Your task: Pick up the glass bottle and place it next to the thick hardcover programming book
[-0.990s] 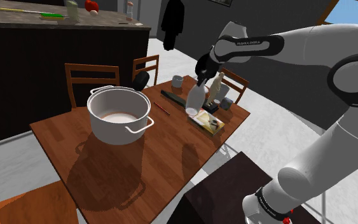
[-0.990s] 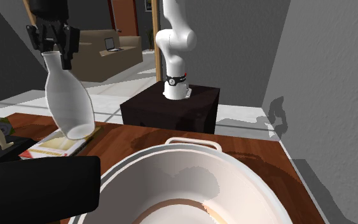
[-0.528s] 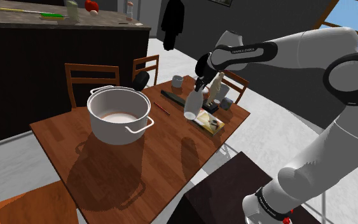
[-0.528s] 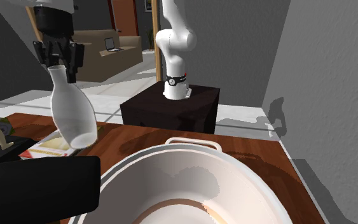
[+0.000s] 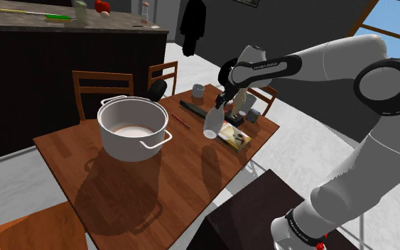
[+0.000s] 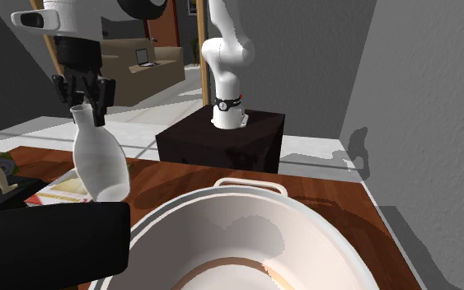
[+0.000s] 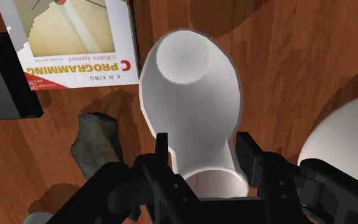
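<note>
The end effector (image 7: 203,151) is clamped on the neck of one pale, whitish bottle (image 7: 187,95), a black finger (image 7: 161,147) pressed against each side of it. The mouth of the bottle is visible between the fingers. In the second exterior view the end effector (image 6: 84,92) holds the bottle (image 6: 100,161) tilted, body hanging down. A large black object (image 6: 49,239) in the foreground cuts across the bottle's base, so whether it touches the wood cannot be told. In the shoulder view the bottle (image 5: 212,122) hangs from the end effector (image 5: 222,101) just beside one hardcover book (image 5: 232,135). The book lies flat near the counter (image 5: 155,192) corner at that view's right. In the wrist view the book (image 7: 75,38) shows the word PROGRAMMING on its cover and is cut off by the frame. One white two-handled pot (image 5: 123,138) stands well apart, toward the counter's middle. Near the far corner sit a small grey cup (image 5: 198,90) and a pale figurine (image 5: 244,96) that is partly covered by the arm. Three wooden chairs (image 5: 102,85) stand at the far edge.
</note>
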Available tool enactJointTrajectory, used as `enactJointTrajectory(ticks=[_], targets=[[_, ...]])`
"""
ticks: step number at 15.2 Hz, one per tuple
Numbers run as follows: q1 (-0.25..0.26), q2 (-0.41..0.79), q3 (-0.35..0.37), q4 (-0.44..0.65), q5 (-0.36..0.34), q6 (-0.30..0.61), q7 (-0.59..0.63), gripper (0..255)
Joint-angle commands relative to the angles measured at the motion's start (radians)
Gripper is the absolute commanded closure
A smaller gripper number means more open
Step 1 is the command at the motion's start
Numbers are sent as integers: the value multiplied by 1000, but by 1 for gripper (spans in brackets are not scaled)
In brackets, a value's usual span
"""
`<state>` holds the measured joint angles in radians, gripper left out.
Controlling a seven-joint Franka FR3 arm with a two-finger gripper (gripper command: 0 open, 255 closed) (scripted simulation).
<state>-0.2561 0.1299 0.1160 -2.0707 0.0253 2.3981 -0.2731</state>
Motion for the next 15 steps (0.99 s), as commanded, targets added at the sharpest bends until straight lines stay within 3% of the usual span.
enactJointTrajectory(ticks=[1, 7, 15], targets=[[0, 15, -1, -7, -1, 24, -1, 255], [2, 64, -2, -39, -7, 104, 1, 255], [2, 64, -2, -39, -7, 104, 1, 255]])
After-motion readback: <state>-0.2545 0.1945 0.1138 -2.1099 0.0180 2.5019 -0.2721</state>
